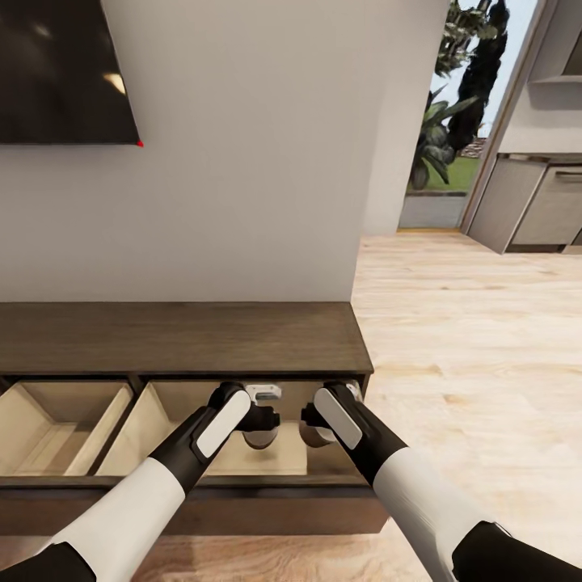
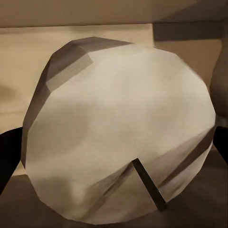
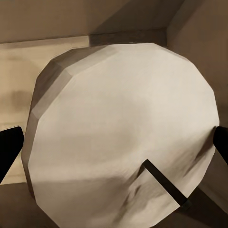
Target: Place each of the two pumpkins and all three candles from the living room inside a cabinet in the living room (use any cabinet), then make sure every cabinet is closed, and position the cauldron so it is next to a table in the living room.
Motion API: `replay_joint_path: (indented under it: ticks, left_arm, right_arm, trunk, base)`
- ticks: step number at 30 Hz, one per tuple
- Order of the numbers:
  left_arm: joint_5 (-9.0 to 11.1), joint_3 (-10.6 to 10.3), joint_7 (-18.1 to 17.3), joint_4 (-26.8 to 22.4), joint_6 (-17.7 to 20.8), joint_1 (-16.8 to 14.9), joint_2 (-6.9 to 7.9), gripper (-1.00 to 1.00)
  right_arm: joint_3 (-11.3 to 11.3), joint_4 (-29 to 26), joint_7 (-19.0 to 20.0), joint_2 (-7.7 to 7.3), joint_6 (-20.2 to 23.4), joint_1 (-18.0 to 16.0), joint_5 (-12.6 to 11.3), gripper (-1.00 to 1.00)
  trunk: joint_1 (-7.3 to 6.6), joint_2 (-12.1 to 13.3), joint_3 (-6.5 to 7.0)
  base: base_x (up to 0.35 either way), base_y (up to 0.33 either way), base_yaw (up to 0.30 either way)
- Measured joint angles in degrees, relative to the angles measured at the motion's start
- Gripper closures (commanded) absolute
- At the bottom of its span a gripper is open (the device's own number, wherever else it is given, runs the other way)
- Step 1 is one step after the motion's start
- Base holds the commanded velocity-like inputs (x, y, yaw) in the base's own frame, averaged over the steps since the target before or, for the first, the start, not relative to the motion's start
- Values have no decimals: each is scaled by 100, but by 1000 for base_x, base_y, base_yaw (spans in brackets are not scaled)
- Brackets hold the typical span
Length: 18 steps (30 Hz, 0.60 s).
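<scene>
Against the white wall the cabinet (image 1: 178,335) is seen, long, low, dark brown, flat top bare. Both wide fronts are pulled out as drawers; pale wood interiors are exposed. The left drawer (image 1: 56,424) holds nothing visible. The right drawer (image 1: 267,461) is reached into by both arms from the near side.

Left gripper (image 1: 260,428) and right gripper (image 1: 311,427) are held side by side over the right drawer's back half, close together, pointing down and away toward the rear wall of the drawer. One candle (image 2: 118,133) is held by the left gripper, another candle (image 3: 123,137) by the right. In each wrist view the wick end of the stubby grey-beige cylinder faces the camera, a dark finger tip at either edge of it, so the jaws are closed onto the sides. Each long axis runs along the fingers.

Drawer floor and back wall are seen just behind each candle; whether either touches the floor cannot be told. The right candle sits near the drawer's right back corner.

Judged: release is the step in hand; the drop is downward, both candles already inside the drawer walls. The fronts are left to be shut.
</scene>
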Motion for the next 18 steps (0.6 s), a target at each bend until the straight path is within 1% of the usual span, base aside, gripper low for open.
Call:
replay_joint_path:
  ticks: [1,6,12,18]
  left_arm:
    - [0,0,0,0,-1,0,0,100]
    - [-1,0,0,0,-2,-1,0,100]
    - [0,0,0,-13,4,0,0,100]
    - [-1,0,0,-22,3,-1,0,100]
  right_arm:
    - [0,0,0,0,0,0,-1,100]
    - [0,0,0,0,-5,-1,-1,100]
    - [0,0,0,0,0,0,0,100]
    - [0,0,0,8,-5,-1,4,100]
  trunk:
    - [3,-1,-22]
    - [2,-2,-23]
    - [18,-9,-155]
    - [17,-10,-156]
  base:
    - [0,0,0]
    - [0,0,0]
    - [0,0,0]
    - [0,0,0]
